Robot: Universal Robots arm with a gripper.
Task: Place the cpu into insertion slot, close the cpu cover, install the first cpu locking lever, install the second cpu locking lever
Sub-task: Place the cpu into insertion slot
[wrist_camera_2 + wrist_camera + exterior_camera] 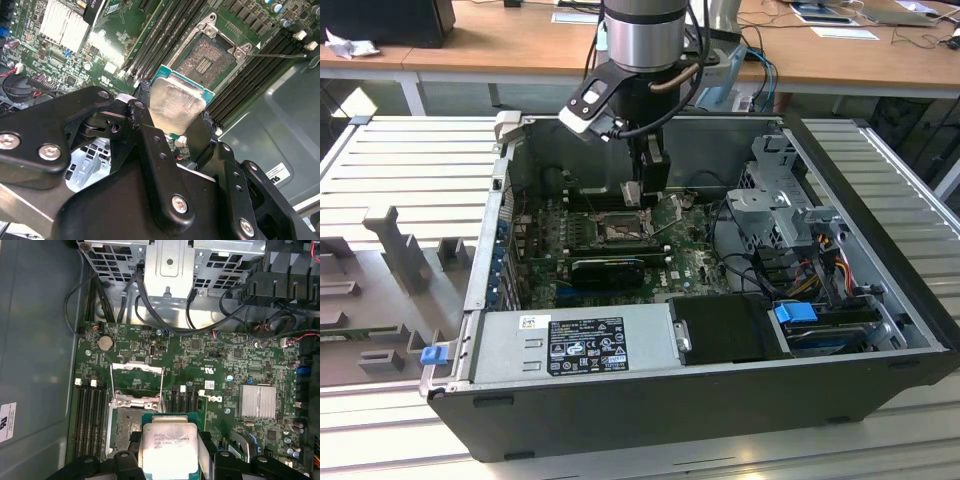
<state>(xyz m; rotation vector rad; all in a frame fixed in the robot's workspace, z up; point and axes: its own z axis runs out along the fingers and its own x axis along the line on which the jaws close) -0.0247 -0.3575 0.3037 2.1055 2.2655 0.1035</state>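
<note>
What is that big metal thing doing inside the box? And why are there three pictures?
The metal tube is a robot arm. The box is a computer with its side taken off. One picture comes from a camera standing away from the arm. The other two come from cameras riding near the arm's wrist, looking past its gripper. The gripper pinches a small square chip, the cpu, above the green board. Close by is the insertion slot, a square socket where the chip belongs; the chip is not in it yet. The slot's thin metal cpu cover is flipped open.
</note>
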